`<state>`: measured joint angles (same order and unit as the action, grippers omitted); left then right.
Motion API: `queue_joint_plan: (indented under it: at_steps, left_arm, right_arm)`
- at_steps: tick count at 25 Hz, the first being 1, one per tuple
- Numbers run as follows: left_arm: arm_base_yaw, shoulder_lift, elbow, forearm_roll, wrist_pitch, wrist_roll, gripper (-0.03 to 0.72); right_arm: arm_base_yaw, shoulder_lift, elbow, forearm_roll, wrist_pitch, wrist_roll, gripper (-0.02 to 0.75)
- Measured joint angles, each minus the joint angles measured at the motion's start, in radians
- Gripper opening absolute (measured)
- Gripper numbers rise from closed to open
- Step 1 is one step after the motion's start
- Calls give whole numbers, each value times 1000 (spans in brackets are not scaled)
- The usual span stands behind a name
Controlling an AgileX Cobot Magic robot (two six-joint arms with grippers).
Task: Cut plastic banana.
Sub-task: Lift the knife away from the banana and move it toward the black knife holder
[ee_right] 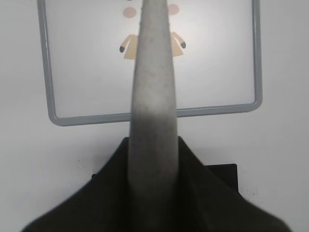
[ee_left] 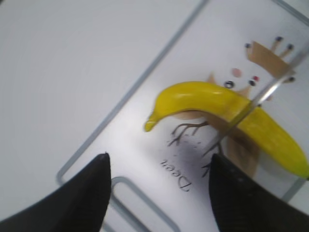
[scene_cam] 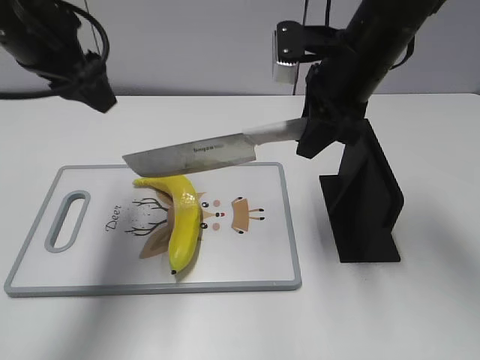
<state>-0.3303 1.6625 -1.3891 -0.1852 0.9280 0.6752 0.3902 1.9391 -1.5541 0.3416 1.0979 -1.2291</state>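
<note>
Right gripper jaws pinching knife above banana; left gripper jaws spread

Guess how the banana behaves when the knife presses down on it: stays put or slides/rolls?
Likely to skid: the banana looks glossy and lies loose on the smooth cutting board, with the left gripper open and off it. Its curve probably lets it rock or pivot under the knife. It looks like stiff plastic, so it probably won't squash.
</note>
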Motion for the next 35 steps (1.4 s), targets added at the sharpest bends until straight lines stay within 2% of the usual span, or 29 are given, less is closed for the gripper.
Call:
queue_joint_plan:
  at_steps: [4,8,11,14,18,24,31,35]
  left_arm:
    - [3,-23,-109,180,142,-265,603]
    - [45,-30,-184,234,266,-438,592]
    - [113,-44,-191,215,286,-485,585]
    - [186,-77,-191,136,288,-497,584]
    - [245,-163,-164,100,288,-500,578]
    - [247,-399,11,112,289,-514,576]
    - [247,-726,337,185,293,-561,570]
    - [247,-927,500,222,290,-576,566]
  right_arm:
    - [0,0,-90,-1,49,162,166]
    - [0,-6,-176,-11,88,367,166]
    - [0,-24,-202,-36,92,500,166]
    - [0,-57,-202,-54,98,626,166]
    - [0,-152,-160,-56,102,803,166]
    - [0,-389,43,-56,92,872,166]
    - [0,-672,411,-99,-112,1001,166]
    - [0,-794,552,-154,-186,1125,166]
